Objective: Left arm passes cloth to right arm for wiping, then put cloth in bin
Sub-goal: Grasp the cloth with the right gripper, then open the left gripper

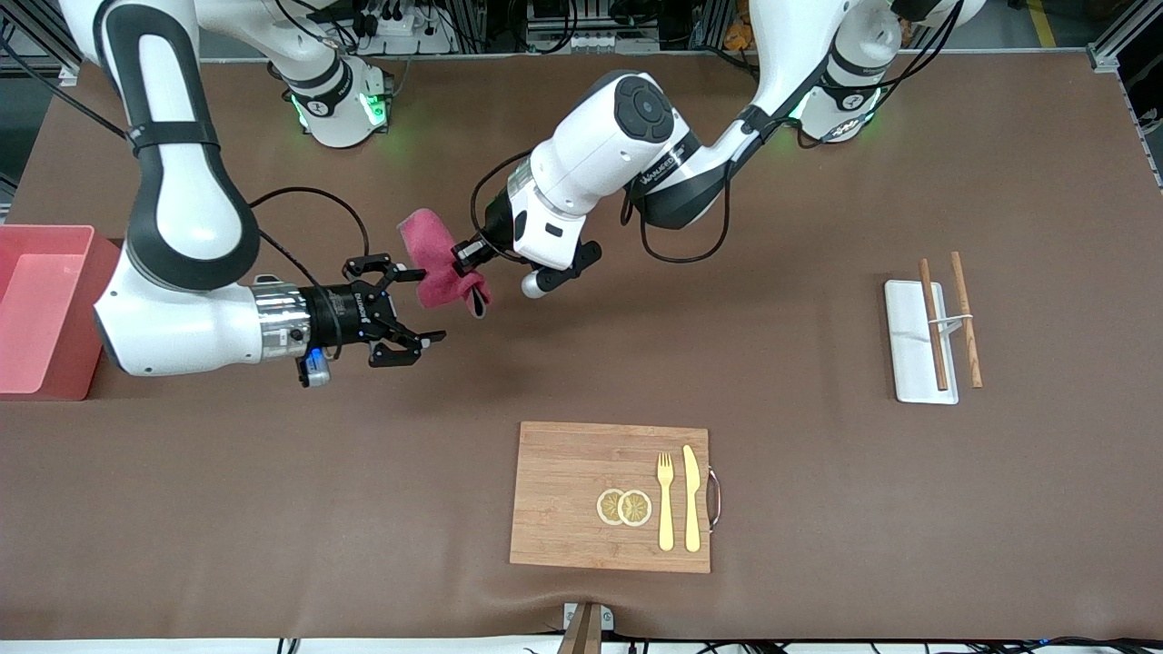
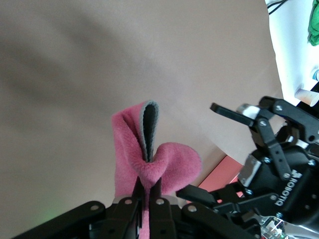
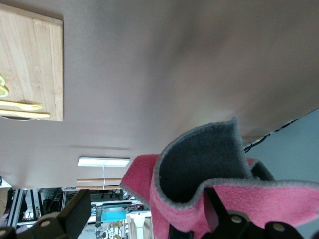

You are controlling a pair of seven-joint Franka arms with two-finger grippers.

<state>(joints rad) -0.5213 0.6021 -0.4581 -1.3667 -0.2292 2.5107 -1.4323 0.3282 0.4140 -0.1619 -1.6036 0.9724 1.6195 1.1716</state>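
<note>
Cloth held aloft between the two grippers

Left gripper [image 1: 465,257] is up over the bare brown table mat [image 1: 818,545], fingers clamped tight on the cloth [image 1: 438,262], which hangs folded from them with its grey underside showing in both wrist views. Right gripper [image 1: 411,311] is level with it and just beside the cloth, jaws spread wide with nothing gripped; its upper fingertip sits at the cloth's edge, contact cannot be told.

Bin [image 1: 41,309] stands at the right arm's end of the table, close beside the right arm's forearm, well apart from the cloth.

Other items: wooden board [image 1: 581,495] lies nearer the front camera than both grippers, carrying two lemon slices [image 1: 624,507], a yellow fork [image 1: 666,500] and yellow knife [image 1: 692,498] side by side. White tray [image 1: 909,345] with two brown sticks [image 1: 949,318] lies toward the left arm's end. Nothing lies between the two grippers apart from the cloth itself.
</note>
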